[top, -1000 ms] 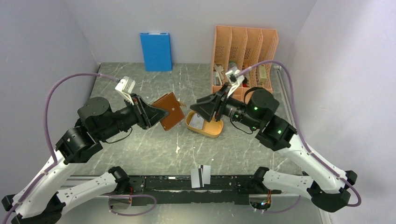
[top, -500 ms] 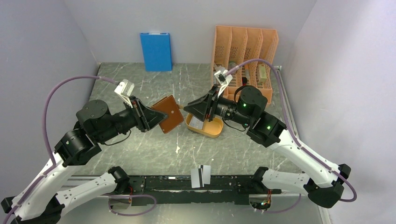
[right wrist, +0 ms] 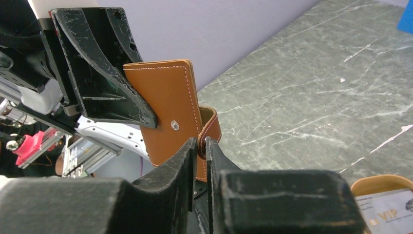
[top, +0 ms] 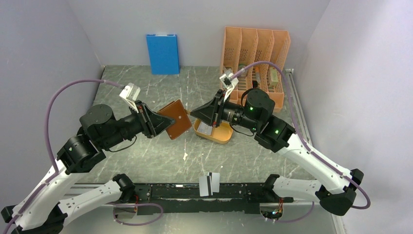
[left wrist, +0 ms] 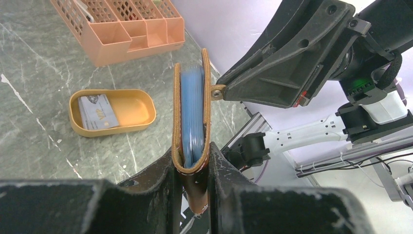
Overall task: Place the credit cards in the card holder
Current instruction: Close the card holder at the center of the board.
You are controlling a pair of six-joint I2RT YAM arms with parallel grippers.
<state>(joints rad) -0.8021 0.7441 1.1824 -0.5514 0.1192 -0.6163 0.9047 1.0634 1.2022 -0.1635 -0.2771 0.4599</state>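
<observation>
Arms reach inward, meeting just left of the orange oval plastic tray (top: 220, 140). Your left tool (left wrist: 193, 168) clamps the small brown leather card holder (right wrist: 168, 97) by its fold; your right tool (right wrist: 203, 146) pinches its snap strap (right wrist: 212, 129). Only the left wrist view shows pale blue credit cards (left wrist: 192, 112) inside; a grey card (left wrist: 99, 112) lies in the tray.

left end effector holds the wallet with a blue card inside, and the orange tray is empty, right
Not empty: the orange tray holds a grey card, as the left wrist view shows. The left end effector does hold the wallet with a blue card inside.
</observation>
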